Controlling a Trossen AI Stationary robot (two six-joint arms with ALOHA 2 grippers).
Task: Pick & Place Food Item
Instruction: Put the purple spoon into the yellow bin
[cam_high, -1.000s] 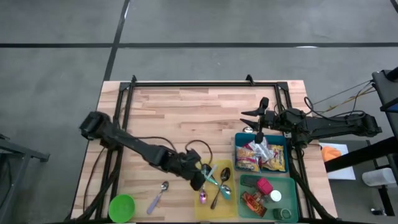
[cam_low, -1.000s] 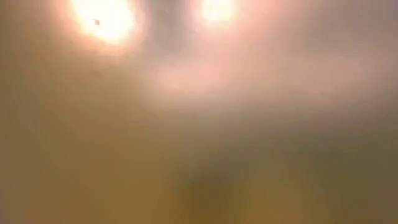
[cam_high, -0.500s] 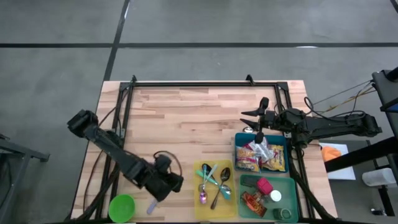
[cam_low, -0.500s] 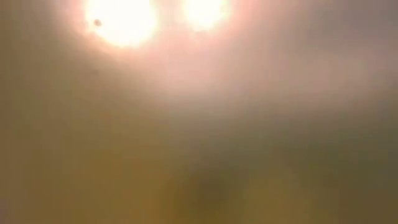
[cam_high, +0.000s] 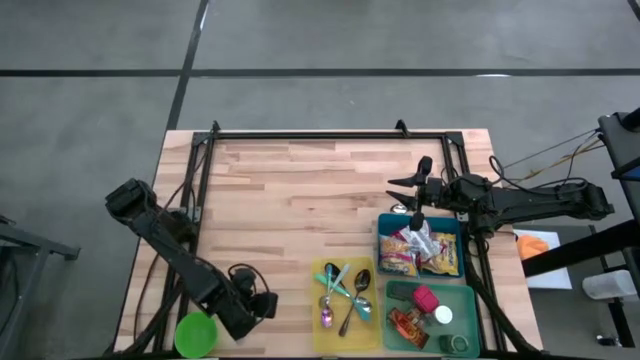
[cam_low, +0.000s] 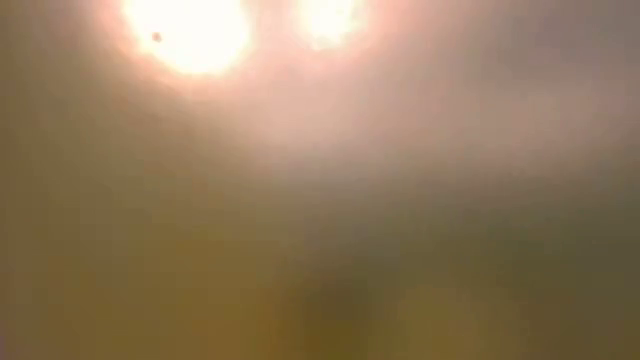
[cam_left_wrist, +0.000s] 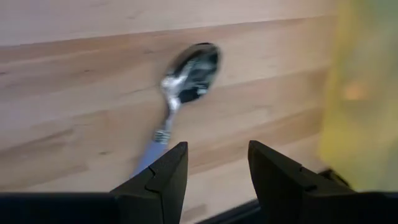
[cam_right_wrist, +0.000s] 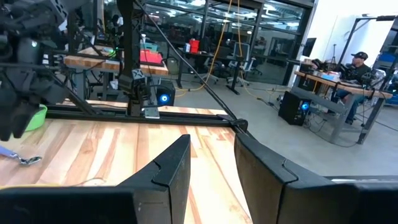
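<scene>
Hovering over the bench (cam_high: 300, 180) near its front left, the left gripper (cam_left_wrist: 213, 177) has its fingers parted and empty above a blue-handled spoon (cam_left_wrist: 180, 87) lying flat. The right gripper (cam_right_wrist: 211, 165), fingers narrowly apart and empty, waits beside the blue bin (cam_high: 385, 232) holding the food packets (cam_high: 420, 250).

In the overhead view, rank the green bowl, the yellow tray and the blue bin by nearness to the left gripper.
From the left gripper:
1. Green bowl, just beside it at the table's near-left corner.
2. Yellow tray, farther right.
3. Blue bin, farthest right, under the right arm.
</scene>
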